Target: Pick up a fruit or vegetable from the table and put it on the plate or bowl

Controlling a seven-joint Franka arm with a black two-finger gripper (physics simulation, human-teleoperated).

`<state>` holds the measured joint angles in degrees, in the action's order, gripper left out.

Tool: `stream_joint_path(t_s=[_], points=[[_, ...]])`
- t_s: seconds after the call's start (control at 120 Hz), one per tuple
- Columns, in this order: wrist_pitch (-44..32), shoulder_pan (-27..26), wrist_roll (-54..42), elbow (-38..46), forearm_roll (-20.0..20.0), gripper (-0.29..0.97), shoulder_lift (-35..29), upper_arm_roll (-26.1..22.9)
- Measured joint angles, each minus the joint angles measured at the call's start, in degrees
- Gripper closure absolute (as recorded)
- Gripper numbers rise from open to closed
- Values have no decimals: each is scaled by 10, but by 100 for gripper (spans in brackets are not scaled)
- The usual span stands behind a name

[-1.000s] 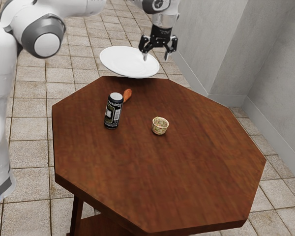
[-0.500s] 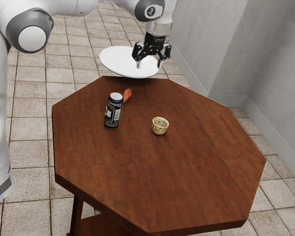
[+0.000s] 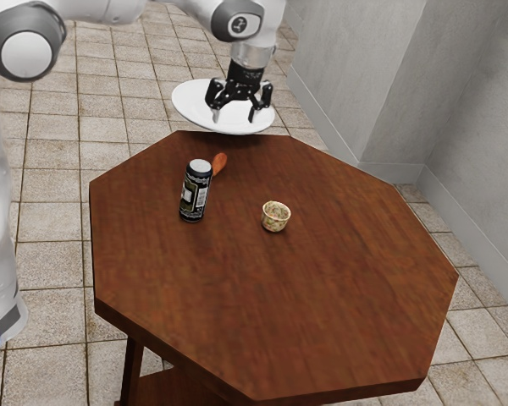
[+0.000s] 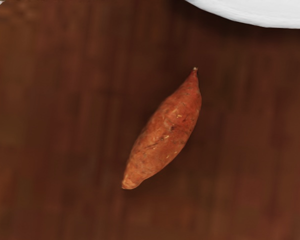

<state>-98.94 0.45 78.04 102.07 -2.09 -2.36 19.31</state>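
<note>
Sweet potato lies flat on the wooden table, at the far side. In the exterior view it sits just behind the dark can, partly hidden by it. White plate is at the table's far edge, near the potato's pointed tip, not touching it. Small patterned cup is mid-table, well apart from both.

Gripper hangs above the plate area with fingers spread wide and nothing between them. The wrist view looks straight down on the potato.

Handling, my read:
- Stiff and solid, moderately heavy for its size. Won't deform under the pads.
- Skin is rough, so grip should be decent.
- Shape tapers at both ends, so a grab near a tip would likely squeeze it out.
- Take it across the thick middle, fingers square to the long axis.
- It is rounded and may roll if only one finger touches first.
- Can stands close, so watch finger clearance on that side.
- Plate is close, so the carry is short.
</note>
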Motion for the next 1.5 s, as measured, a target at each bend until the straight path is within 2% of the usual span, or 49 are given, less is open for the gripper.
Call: stream_joint_path(t_s=[0.375, 0.892, 1.5], points=[[-48, 4, -2, 47, -9, 0, -1, 1], [-113, 7, -43, 94, 2, 0, 6, 14], [-130, 4, -64, 140, 5, 0, -12, 15]])
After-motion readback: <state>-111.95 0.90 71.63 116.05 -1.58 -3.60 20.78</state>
